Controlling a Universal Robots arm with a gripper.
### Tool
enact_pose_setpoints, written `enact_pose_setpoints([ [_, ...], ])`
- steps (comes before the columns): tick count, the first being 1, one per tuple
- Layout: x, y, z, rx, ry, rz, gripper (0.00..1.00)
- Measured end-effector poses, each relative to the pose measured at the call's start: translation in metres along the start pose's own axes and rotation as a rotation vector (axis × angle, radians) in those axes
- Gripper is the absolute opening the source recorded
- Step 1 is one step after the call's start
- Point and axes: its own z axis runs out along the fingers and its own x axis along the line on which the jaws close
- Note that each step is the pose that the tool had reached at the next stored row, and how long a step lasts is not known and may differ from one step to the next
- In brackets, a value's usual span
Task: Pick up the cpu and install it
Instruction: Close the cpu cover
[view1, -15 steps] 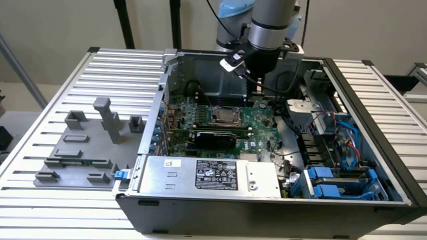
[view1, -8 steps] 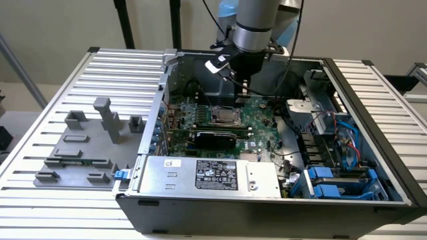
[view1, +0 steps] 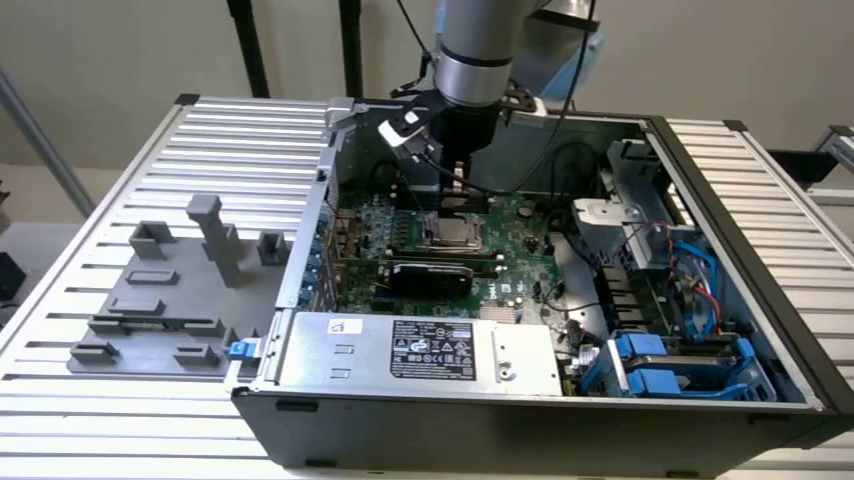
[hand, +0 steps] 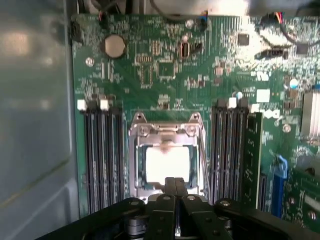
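The cpu (hand: 167, 161) is a small silvery square lying flat inside the metal socket frame (hand: 166, 131) on the green motherboard (hand: 150, 65). In the exterior view the cpu (view1: 454, 233) sits in the middle of the open computer case (view1: 534, 425). My gripper (hand: 175, 186) hangs just over the cpu's near edge, its two black fingers pressed together with nothing between them. Seen from outside, the gripper (view1: 458, 203) points straight down above the socket. Whether the fingertips touch the chip cannot be told.
Memory slots (hand: 102, 150) flank the socket on both sides, with a module (hand: 250, 155) fitted beyond them. The case's grey wall (hand: 35, 125) stands close by. A power supply (view1: 414, 350), blue drive bays (view1: 667, 365) and loose cables crowd the case. Grey fixture blocks (view1: 160, 290) stand on the slatted table.
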Motion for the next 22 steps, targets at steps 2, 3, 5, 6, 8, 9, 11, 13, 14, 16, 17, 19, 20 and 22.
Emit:
enact_pose_setpoints([
  [2, 0.0, -0.0059, 0.0008, 0.0159, -0.0004, 0.0, 0.11],
  [3, 0.0, -0.0083, 0.0011, 0.0229, -0.0006, -0.001, 0.11],
  [5, 0.0, -0.0126, 0.0018, 0.0364, -0.001, -0.001, 0.11],
  [6, 0.0, -0.014, 0.0021, 0.0428, -0.0013, -0.001, 0.11],
  [8, 0.0, -0.0142, 0.003, 0.0564, -0.0017, -0.003, 0.11],
  [9, -0.001, -0.0141, 0.0037, 0.0641, -0.0021, -0.003, 0.11],
  [11, -0.001, -0.0135, 0.0054, 0.0759, -0.0025, -0.005, 0.11],
  [13, -0.003, -0.0096, 0.0073, 0.0831, -0.0028, -0.005, 0.11],
  [14, -0.003, -0.008, 0.0091, 0.0835, -0.0025, -0.005, 0.11],
  [16, -0.004, -0.0074, 0.0126, 0.0834, -0.0025, -0.005, 0.11],
  [17, -0.004, -0.0073, 0.0144, 0.0836, -0.0027, -0.005, 0.11],
  [19, -0.004, -0.007, 0.0181, 0.0835, -0.0025, -0.005, 0.11],
  [20, -0.004, -0.0065, 0.0198, 0.0837, -0.0025, -0.006, 0.11],
  [22, -0.004, -0.0058, 0.0235, 0.0847, -0.0026, -0.006, 0.11],
])
